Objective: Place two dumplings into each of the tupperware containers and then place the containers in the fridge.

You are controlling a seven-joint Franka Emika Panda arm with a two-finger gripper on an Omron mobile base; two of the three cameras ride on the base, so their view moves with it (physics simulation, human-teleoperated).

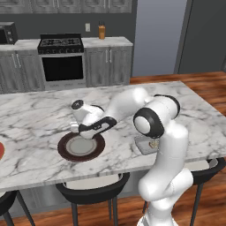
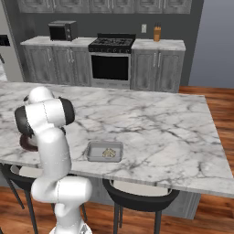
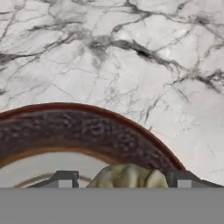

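Observation:
My gripper (image 1: 84,132) hangs low over a round dark brown-rimmed plate (image 1: 66,152) on the marble island. In the hand view its jaws (image 3: 122,180) stand open on either side of a beige-green dumpling (image 3: 127,177) that lies on the plate just inside the rim (image 3: 87,131). The right fingertip is close to the dumpling and the left one stands a little apart. A grey tupperware container (image 2: 93,153) sits near the island's front edge with one dumpling in it, partly hidden behind my arm in the left base view (image 1: 143,145). A tall dark grey front (image 1: 207,35) at the back right may be the fridge; I cannot tell.
A red-rimmed plate (image 1: 1,151) pokes in at the island's left edge. Black stools (image 1: 92,185) stand under the front edge. The oven range (image 2: 112,61), a microwave (image 2: 62,30) and grey cabinets line the back wall.

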